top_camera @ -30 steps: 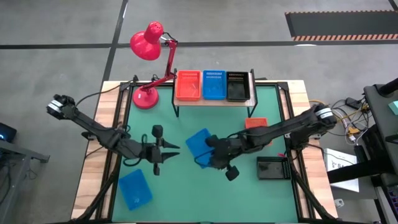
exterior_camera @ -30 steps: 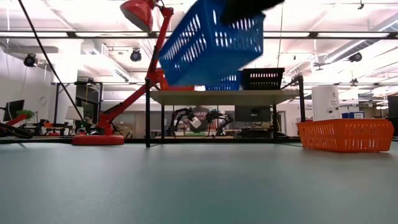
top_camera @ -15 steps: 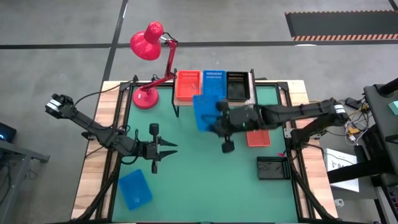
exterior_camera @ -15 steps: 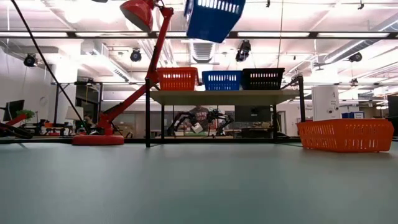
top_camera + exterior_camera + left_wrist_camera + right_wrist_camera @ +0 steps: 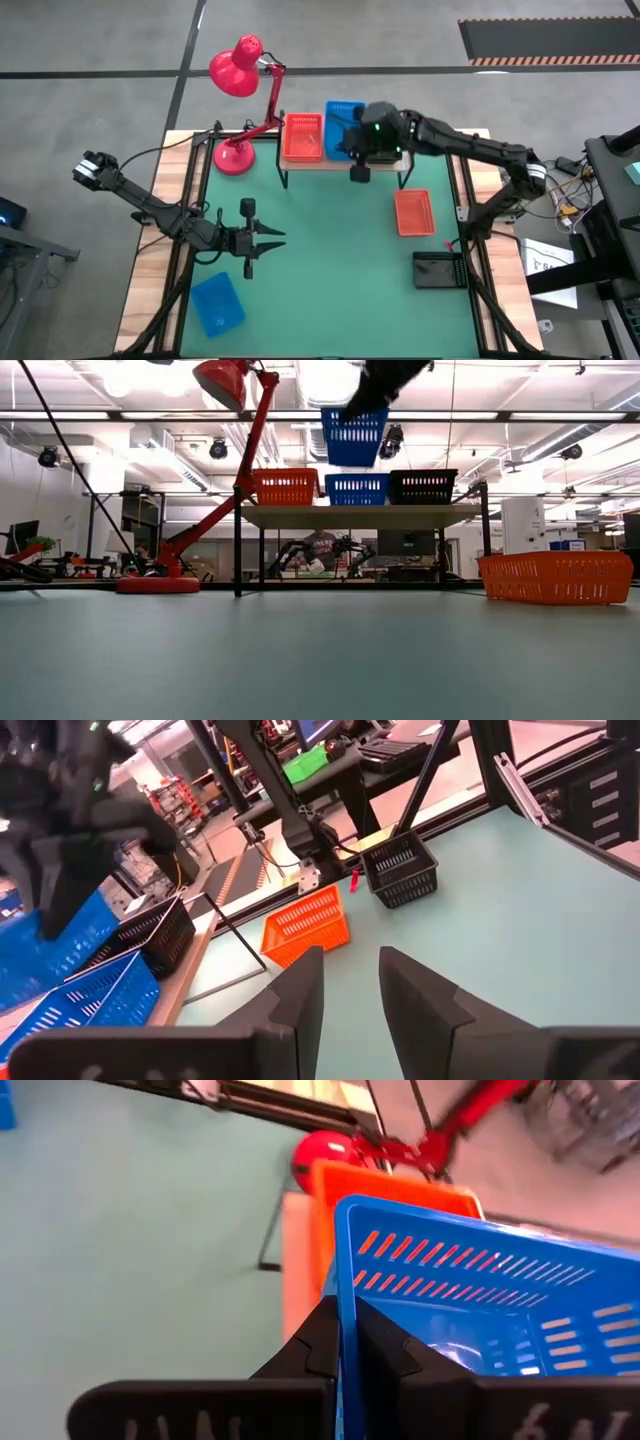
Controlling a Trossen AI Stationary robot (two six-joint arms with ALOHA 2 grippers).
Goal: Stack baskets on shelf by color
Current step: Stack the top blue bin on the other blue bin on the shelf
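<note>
Hovering carried blue basket point(image 5: 354, 436) above shelved blue basket point(image 5: 357, 488) for colour stacking, right gripper point(image 5: 349, 1348) clenched on rim; left gripper point(image 5: 350, 982) parked, parted.

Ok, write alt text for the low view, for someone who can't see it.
A blue basket hangs from the right tool directly above the blue basket on the shelf, between an orange one and a black one. Another orange basket sits on the table at right, a red lamp at left.
</note>
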